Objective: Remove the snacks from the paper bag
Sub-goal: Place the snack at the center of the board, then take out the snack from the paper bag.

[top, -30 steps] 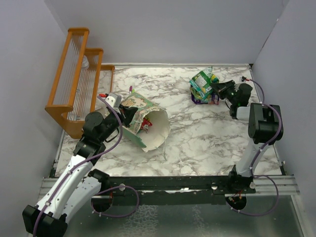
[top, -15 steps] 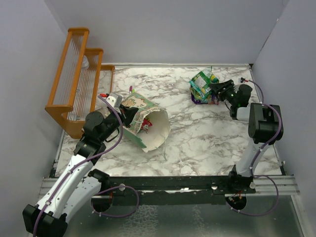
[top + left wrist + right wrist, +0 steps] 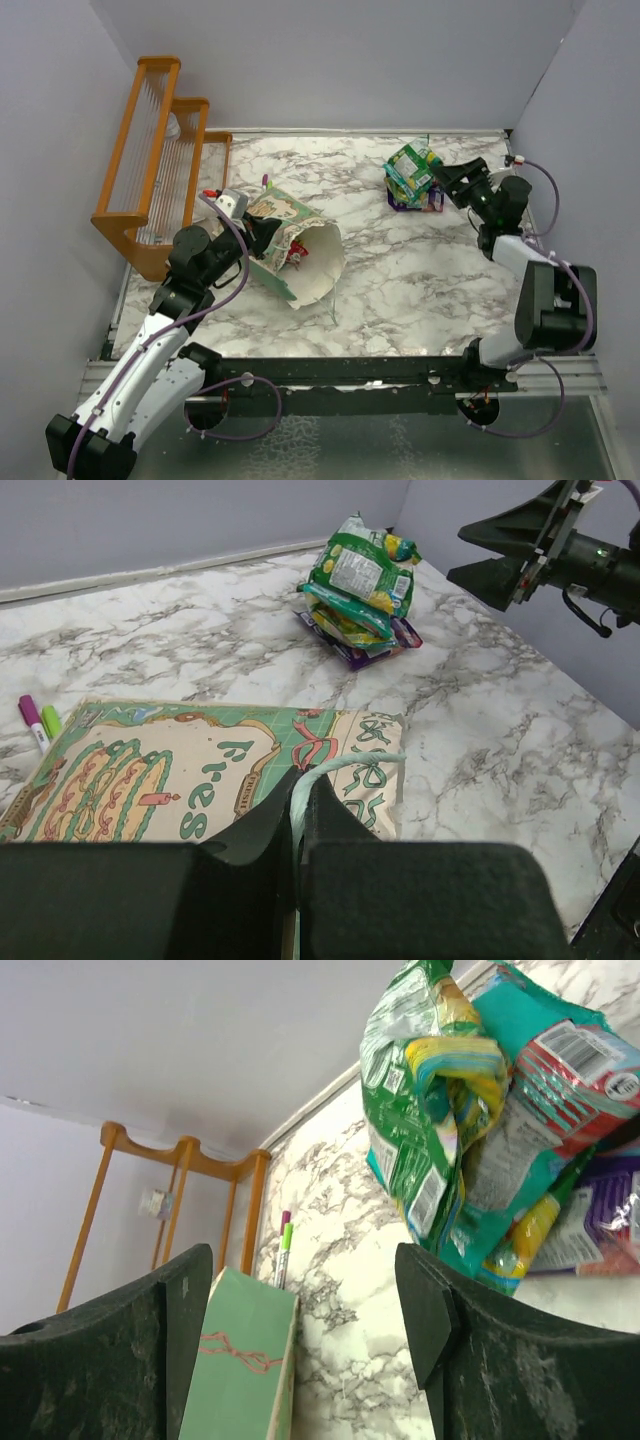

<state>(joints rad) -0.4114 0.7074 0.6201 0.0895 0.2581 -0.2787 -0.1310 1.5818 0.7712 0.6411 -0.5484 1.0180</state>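
now my right tool (image 3: 443, 182) hangs released beside the snacks (image 3: 412, 172) piled upper right; my left tool (image 3: 298, 792) is clenched on the paper bag (image 3: 312, 262) rim, centre-left. next, i'd reach into its mouth for the red packet (image 3: 291, 256).

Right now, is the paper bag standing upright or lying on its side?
The paper bag lies on its side, printed face up.

The snacks (image 3: 470, 1110) are shiny, crinkly foil that really catches the light, while the paper bag (image 3: 200, 770) is plain matt paper, printed on the outside and smooth cream inside. The table (image 3: 420, 280) is a smooth marble-look top with a slight sheen. The rack (image 3: 160, 64) is orange wood with a satin finish, and the right gripper (image 3: 302, 1255) looks like matt black plastic, a bit grainy and scuffed.
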